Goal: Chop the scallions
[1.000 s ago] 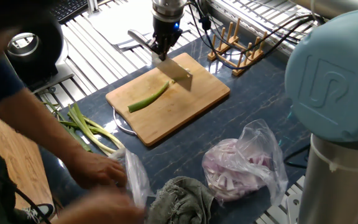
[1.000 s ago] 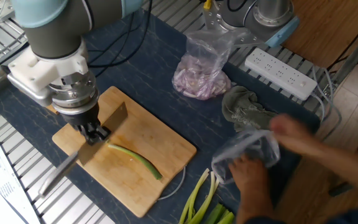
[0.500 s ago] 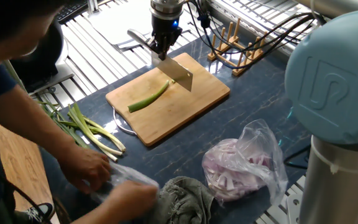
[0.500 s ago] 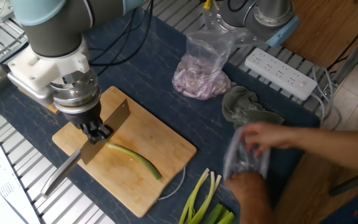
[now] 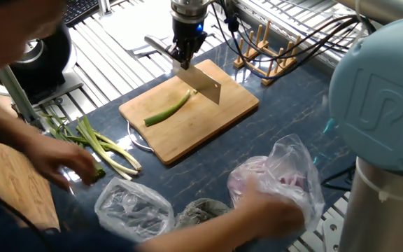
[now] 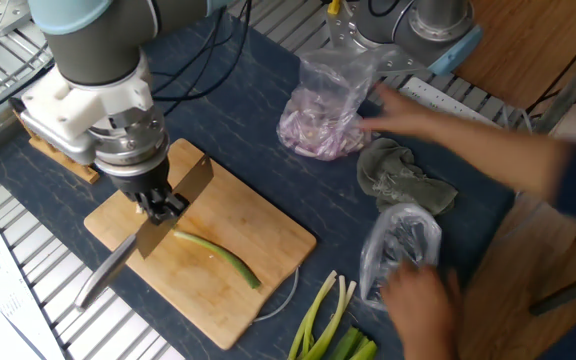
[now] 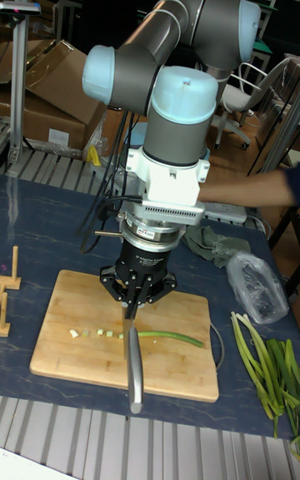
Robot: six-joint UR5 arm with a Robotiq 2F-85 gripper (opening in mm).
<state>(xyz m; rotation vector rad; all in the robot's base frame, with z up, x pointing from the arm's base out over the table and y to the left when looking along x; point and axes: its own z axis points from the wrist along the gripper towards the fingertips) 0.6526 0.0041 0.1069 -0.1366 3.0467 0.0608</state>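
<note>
One long green scallion stalk lies across the wooden cutting board. In the tall fixed view several small cut bits lie to the left of that stalk. My gripper is shut on a knife whose blade hangs tilted just above the stalk's pale end. Its handle points toward the board's front edge. The gripper stands over the left half of the board. A bundle of whole scallions lies on the dark table beside the board.
A person's hands reach in, one at the scallion bundle, one at the bag of pink onion slices. A clear plastic bag and a grey rag lie nearby. A wooden rack and a power strip sit at the edges.
The knife has lifted and shifted slightly over the stalk. The person let the clear bag rest on the table, moving one hand to the onion bag and the other toward the scallion bundle.
</note>
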